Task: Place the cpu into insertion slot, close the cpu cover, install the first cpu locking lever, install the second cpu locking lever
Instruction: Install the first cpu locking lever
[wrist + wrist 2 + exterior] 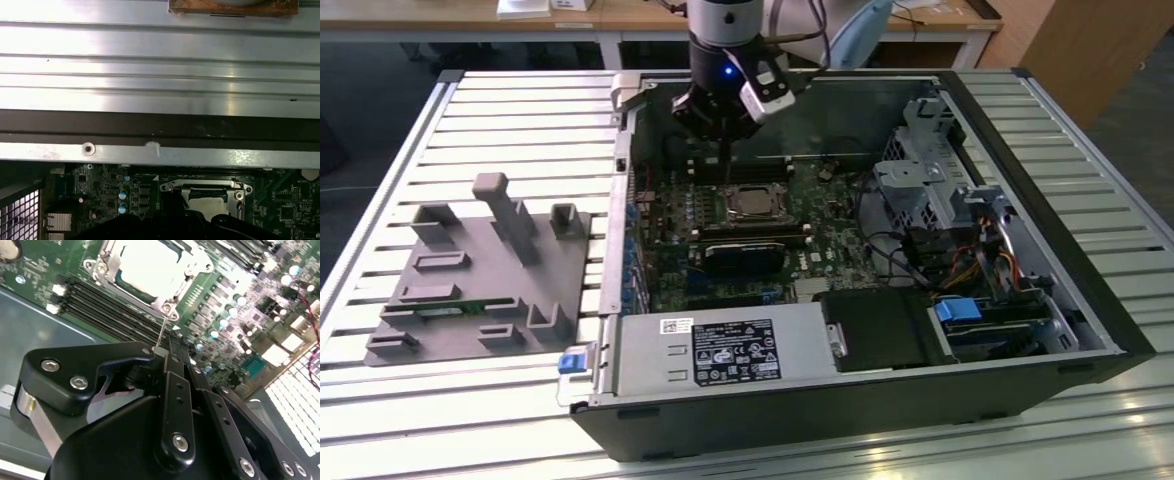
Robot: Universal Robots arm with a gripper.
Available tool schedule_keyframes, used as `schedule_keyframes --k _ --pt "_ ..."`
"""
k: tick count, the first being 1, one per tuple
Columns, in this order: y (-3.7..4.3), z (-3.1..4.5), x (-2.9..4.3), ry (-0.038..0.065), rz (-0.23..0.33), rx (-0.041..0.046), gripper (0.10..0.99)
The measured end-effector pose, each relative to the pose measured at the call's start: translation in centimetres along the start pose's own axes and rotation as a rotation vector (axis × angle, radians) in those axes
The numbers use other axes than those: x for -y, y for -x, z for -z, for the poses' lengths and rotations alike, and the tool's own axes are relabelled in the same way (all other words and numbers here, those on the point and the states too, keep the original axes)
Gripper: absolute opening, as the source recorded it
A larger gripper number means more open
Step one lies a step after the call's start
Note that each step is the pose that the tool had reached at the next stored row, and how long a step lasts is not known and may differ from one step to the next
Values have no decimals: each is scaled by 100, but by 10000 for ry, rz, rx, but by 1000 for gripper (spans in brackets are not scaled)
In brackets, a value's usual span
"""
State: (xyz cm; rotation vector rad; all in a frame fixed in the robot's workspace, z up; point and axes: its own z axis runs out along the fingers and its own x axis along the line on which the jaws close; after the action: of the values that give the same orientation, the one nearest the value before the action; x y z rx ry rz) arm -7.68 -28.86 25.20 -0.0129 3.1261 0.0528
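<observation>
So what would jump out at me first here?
Probably the open computer case lying on a slatted metal table, its green board exposed. The black gripper hangs just above the silvery cpu cover in the middle of that board. A grey plastic fixture sits toward the exterior view's left.

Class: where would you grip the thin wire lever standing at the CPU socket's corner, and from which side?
Grip the lever near its free upper end, coming from above the socket. It is a thin rod rising off the board, its foot fixed at the socket's corner, so likely only the top is free.
</observation>
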Motion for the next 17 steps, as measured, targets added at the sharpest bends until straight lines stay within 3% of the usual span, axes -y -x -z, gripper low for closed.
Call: schedule_keyframes --k 5,8,12,17 --pt "104 -18 -1 1 0 -10 106" --pt "110 -20 0 4 -2 -11 106" --pt "110 -39 0 347 -6 -8 106" --pt "113 -61 1 352 -7 -9 106"
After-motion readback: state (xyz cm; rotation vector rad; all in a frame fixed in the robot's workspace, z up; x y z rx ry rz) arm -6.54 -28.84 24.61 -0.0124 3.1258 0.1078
